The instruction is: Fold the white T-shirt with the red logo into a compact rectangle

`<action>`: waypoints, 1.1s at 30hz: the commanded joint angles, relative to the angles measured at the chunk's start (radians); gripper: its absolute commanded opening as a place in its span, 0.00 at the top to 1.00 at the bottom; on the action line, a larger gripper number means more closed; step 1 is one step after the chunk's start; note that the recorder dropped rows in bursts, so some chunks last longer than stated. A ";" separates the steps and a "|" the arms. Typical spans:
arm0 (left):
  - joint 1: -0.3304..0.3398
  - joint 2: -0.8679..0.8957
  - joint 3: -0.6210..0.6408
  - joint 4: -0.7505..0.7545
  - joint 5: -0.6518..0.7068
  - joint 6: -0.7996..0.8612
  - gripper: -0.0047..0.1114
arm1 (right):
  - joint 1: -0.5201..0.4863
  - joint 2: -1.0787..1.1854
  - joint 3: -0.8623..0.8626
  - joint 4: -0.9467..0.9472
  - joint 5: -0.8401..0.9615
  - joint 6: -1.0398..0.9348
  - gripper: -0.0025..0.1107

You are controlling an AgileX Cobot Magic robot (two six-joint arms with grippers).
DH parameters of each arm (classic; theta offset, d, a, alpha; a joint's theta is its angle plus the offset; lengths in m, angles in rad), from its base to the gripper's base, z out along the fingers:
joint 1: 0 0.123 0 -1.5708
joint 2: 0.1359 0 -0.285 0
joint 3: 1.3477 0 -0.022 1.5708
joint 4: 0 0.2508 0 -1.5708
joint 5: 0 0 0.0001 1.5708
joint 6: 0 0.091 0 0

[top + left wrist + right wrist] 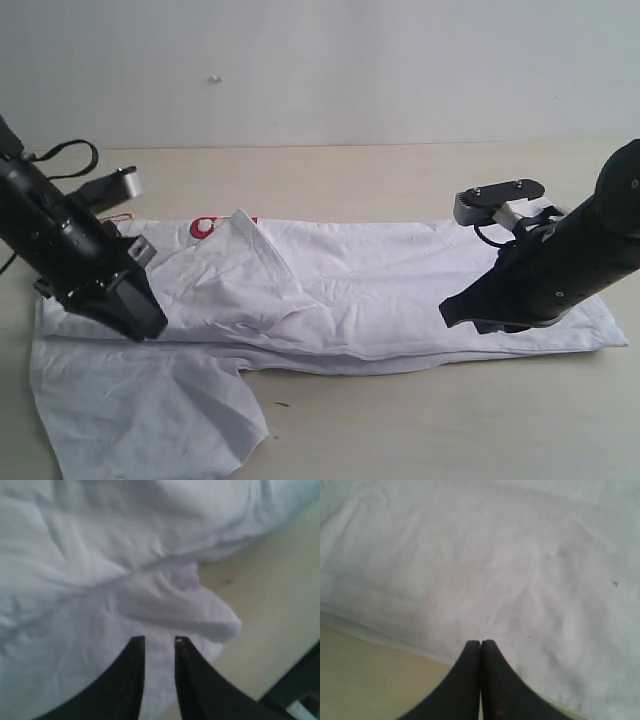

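The white T-shirt (360, 280) lies flat across the table, partly folded lengthwise, with one sleeve (150, 420) spread toward the front left. A small piece of the red logo (203, 227) shows at the back edge, left of centre; the rest is folded under. My left gripper (160, 641) hovers over the wrinkled cloth (100, 580) near the left end, open by a narrow gap with nothing between the fingers. My right gripper (481, 642) is shut and empty, over the smooth cloth (520, 570) near the shirt's front edge at the right end (455, 312).
The beige table (400, 420) shows bare wood in front of and behind the shirt. A black cable sits beside the left arm. A white wall stands at the back.
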 commanded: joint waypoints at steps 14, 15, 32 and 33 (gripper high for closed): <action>-0.466 -0.219 0.299 0.512 -0.325 0.010 0.63 | -0.003 -0.008 0.005 0.028 0.007 -0.004 0.98; -0.486 -0.221 0.319 0.532 -0.362 -0.005 0.63 | -0.003 -0.008 0.005 0.028 0.007 -0.004 0.98; -0.569 -0.220 0.423 0.552 -0.544 -0.007 0.63 | -0.003 -0.008 0.005 0.032 0.007 -0.004 0.98; -0.569 -0.215 0.423 0.552 -0.548 -0.006 0.63 | -0.003 -0.008 0.005 0.032 0.007 -0.004 0.98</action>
